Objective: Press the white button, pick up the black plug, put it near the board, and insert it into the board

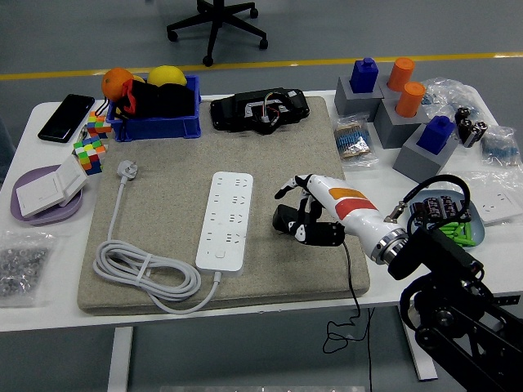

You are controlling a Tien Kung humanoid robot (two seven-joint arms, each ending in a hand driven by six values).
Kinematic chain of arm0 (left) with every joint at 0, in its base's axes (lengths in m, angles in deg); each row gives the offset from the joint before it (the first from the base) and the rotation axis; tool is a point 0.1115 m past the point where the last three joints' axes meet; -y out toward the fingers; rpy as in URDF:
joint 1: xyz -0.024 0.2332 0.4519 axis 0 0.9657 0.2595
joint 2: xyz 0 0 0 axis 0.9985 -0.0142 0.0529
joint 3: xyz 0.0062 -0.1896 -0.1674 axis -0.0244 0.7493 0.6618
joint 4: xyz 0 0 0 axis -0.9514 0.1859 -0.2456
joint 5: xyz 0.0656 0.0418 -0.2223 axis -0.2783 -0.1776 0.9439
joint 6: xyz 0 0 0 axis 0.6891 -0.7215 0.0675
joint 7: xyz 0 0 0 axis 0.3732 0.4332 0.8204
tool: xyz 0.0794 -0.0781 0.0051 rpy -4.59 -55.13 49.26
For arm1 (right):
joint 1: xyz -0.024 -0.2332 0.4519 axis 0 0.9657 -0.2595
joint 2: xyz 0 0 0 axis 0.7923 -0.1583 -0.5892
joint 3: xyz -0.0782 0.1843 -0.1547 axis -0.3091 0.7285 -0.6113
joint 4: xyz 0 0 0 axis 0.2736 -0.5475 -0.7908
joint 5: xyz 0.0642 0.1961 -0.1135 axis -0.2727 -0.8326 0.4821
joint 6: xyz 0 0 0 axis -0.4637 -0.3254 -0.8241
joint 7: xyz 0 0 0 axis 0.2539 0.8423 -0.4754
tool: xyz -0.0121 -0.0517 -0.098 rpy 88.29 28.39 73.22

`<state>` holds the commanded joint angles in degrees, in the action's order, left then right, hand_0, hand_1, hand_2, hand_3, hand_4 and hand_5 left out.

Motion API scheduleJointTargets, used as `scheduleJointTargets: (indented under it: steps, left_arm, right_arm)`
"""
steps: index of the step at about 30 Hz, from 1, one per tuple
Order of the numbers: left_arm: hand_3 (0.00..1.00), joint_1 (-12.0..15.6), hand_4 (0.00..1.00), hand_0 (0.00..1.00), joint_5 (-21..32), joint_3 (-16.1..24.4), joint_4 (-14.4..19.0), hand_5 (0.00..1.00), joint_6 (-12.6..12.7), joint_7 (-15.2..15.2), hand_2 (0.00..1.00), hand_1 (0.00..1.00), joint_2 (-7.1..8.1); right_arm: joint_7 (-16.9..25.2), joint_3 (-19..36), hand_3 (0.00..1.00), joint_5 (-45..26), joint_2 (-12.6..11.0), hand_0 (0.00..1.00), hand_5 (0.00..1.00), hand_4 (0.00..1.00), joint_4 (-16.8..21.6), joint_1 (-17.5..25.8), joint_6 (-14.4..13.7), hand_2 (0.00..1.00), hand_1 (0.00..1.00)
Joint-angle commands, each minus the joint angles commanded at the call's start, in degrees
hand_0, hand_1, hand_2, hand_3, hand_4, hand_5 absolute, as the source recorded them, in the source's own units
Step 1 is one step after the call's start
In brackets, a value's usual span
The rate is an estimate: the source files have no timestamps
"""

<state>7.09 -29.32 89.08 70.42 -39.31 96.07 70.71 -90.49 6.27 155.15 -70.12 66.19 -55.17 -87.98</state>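
Note:
The white power board (226, 220) lies lengthwise in the middle of the grey mat (163, 196), with its white button (222, 254) at the near end. Its white cable (143, 273) is coiled at the mat's front left and ends in a white plug (127, 170). The black plug (319, 234) is held above the mat just right of the board, and its thin black cord (353, 302) hangs over the table's front edge. My right hand (301, 214), white with orange marks, comes in from the lower right. Its dark fingers (296, 189) curl down around the plug.
At the back left is a blue bin (155, 126) holding fruit, with a black device (260, 111) to its right. Grey blocks with blue and orange pegs (400, 106) stand at the back right. Puzzle cubes (90, 151), a phone (65, 117) and a purple plate (24, 214) sit on the left.

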Motion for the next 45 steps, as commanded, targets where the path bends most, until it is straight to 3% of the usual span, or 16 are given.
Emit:
scheduleJointTargets:
  steps: [3, 4, 10, 24, 31, 45]
  left_arm:
    - [0.652, 0.1, 0.625, 0.655, -0.3, 0.2, 0.0, 0.007, 0.0, 0.1, 0.651, 0.657, 0.07]
    - [0.652, 0.2, 0.624, 0.655, -0.3, 0.2, 0.0, 0.005, 0.0, 0.2, 0.651, 0.657, 0.12]
    - [0.652, 0.4, 0.625, 0.655, -0.2, -0.1, 0.0, 0.007, 0.0, 0.2, 0.651, 0.657, 0.2]
    - [0.652, 0.7, 0.625, 0.655, -0.3, -0.1, 0.0, 0.006, 0.0, 0.2, 0.651, 0.657, -0.09]
    - [0.652, 0.6, 0.625, 0.655, 0.0, -0.5, 0.0, 0.007, 0.0, 0.0, 0.652, 0.657, -0.14]
    - [0.652, 0.4, 0.625, 0.655, -0.5, 0.0, 0.0, 0.008, 0.0, 0.2, 0.651, 0.657, -0.11]
  right_arm:
    - [-0.6, -2.2, 0.655, -0.5, 1.0, 0.071, 0.035, 0.245, -1.0, -1.3, 0.3, 0.157, 0.046]
    - [-0.8, -3.3, 0.651, -0.6, 1.6, 0.002, 0.002, 0.272, -1.8, -2.1, 0.3, 0.123, 0.002]
    - [-0.8, -8.9, 0.674, -0.6, 4.7, 0.002, 0.002, 0.249, -7.9, -5.8, -0.7, 0.123, 0.002]
    - [0.1, -16.8, 0.694, 0.4, 8.3, 0.002, 0.002, 0.2, -19.2, -11.2, -3.7, 0.125, 0.002]
    - [0.4, -19.5, 0.692, -0.2, 9.2, 0.002, 0.002, 0.202, -22.4, -12.4, -4.2, 0.126, 0.002]
    - [1.1, -20.6, 0.689, -0.5, 9.6, 0.002, 0.002, 0.203, -24.2, -12.9, -4.6, 0.126, 0.002]
